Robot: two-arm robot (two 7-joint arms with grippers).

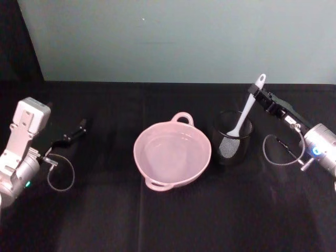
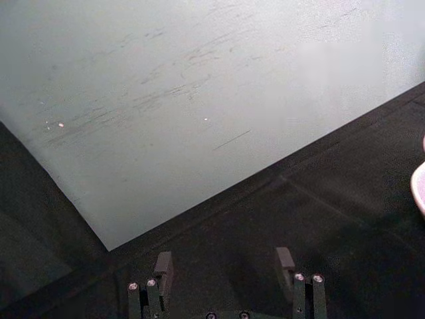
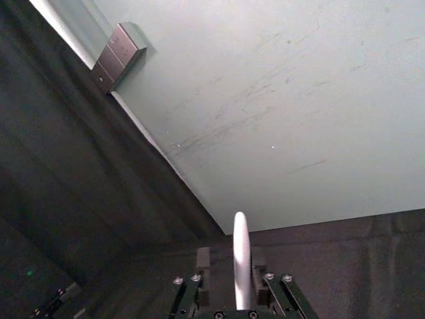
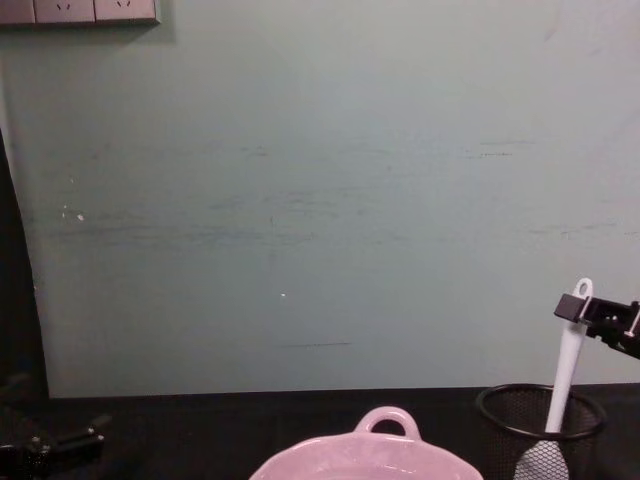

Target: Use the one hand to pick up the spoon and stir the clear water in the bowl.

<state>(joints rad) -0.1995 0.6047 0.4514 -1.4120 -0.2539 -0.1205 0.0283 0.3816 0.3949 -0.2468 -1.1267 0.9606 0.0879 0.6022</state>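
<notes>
The white spoon (image 1: 243, 114) stands tilted in a black mesh cup (image 1: 231, 150), head down inside the mesh. My right gripper (image 1: 254, 94) is opening around the spoon's slim handle just below the holed tip. From the chest view the spoon (image 4: 566, 372) rises out of the cup with the right gripper (image 4: 573, 308) coming in from the right. In the right wrist view the handle (image 3: 242, 256) sits between the fingers (image 3: 202, 258). The pink bowl (image 1: 136, 151) with clear water sits at the table's middle, left of the cup. My left gripper (image 1: 82, 126) rests open at the far left.
Black cloth covers the table, and a pale green wall stands behind it. The mesh cup (image 4: 508, 432) almost touches the bowl's (image 4: 360, 455) right side. In the left wrist view, the left gripper (image 2: 224, 260) hangs over bare cloth, with the bowl's edge (image 2: 420, 187) farther off.
</notes>
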